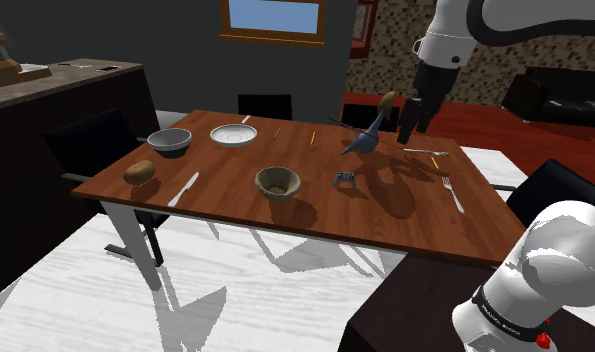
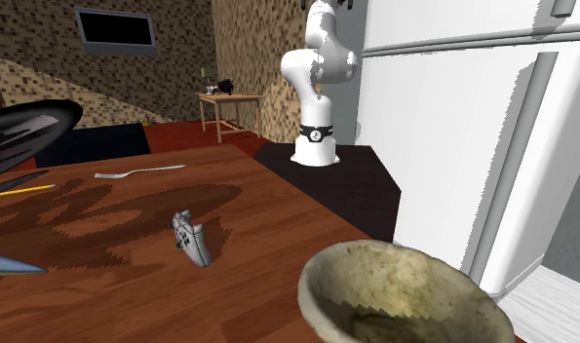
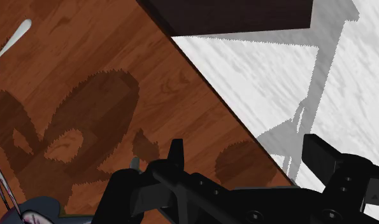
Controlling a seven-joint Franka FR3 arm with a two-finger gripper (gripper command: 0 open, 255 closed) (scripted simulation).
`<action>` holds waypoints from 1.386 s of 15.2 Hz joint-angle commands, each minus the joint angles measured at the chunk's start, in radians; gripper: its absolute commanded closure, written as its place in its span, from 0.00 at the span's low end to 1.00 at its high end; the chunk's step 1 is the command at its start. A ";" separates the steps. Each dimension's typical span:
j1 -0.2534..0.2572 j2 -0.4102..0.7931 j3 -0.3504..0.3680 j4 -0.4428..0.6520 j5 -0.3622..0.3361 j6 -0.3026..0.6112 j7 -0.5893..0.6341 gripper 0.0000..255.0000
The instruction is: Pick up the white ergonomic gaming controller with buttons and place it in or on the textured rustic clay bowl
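Tool [image 1: 410,120] empty, jaws apart, high above surface [image 1: 225,165]. Controller [image 1: 344,179] lies beside bowl [image 1: 277,192], near ornament [image 1: 360,143]. Risk: descent clips ornament; off-centre grasp lets controller slip before reaching bowl.

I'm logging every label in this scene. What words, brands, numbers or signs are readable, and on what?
No text here can be read.
Black band on the arm's base, shoulder view: faint pale lettering, too small to read.
Same band, second exterior view: a round white mark, no legible letters.
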State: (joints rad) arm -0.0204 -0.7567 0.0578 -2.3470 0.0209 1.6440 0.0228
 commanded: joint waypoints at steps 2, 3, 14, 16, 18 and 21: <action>-0.004 0.022 -0.008 -0.009 -0.006 0.030 -0.010 0.00; -0.008 0.046 -0.016 -0.017 -0.011 0.060 -0.020 0.00; -0.045 0.374 -0.096 -0.013 -0.054 0.371 -0.124 0.00; -0.050 0.444 -0.110 0.006 -0.056 0.419 -0.142 0.00; -0.056 0.515 -0.122 0.030 -0.057 0.465 -0.161 0.00; -0.064 0.626 -0.138 0.076 -0.053 0.526 -0.191 0.00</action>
State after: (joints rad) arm -0.0827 -0.1715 -0.0769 -2.2869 -0.0331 2.1454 -0.1603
